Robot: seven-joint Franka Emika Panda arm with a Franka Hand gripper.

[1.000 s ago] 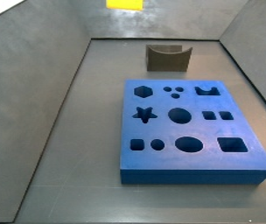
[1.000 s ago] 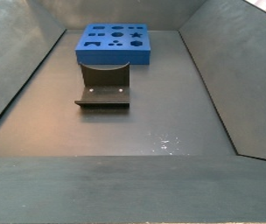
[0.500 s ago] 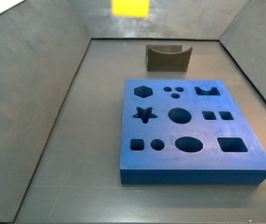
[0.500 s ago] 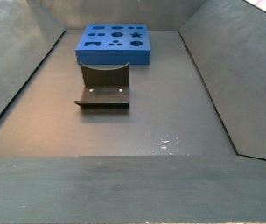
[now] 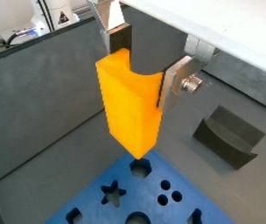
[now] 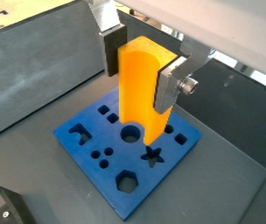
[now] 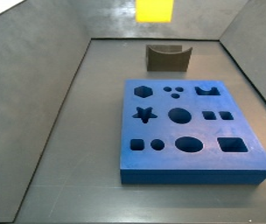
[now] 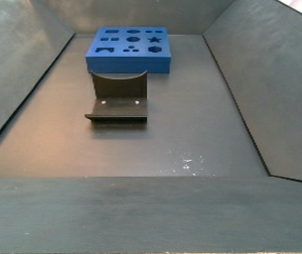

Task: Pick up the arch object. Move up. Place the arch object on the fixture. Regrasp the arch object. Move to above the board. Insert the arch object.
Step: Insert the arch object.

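My gripper [image 5: 147, 59] is shut on the arch object [image 5: 129, 105], a tall yellow-orange block with a curved notch at its held end. Its silver fingers with dark pads press on two opposite sides, as both wrist views show: gripper [image 6: 143, 63], arch object [image 6: 142, 92]. The block hangs in the air above the blue board [image 6: 147, 179], apart from it. In a side view only the arch object [image 7: 154, 10] shows at the top edge, high above the board [image 7: 161, 129]; the gripper itself is cut off there.
Grey sloping walls enclose the dark floor. The fixture [image 8: 118, 104] stands on the floor just off one short side of the board [image 8: 130, 63], and it also shows beside the held block as the fixture [image 5: 231, 136]. The board [image 5: 101, 206] has several shaped cutouts.
In the side view the arch object has shifted to the right and shows lower in the picture. Board and fixture have not moved.
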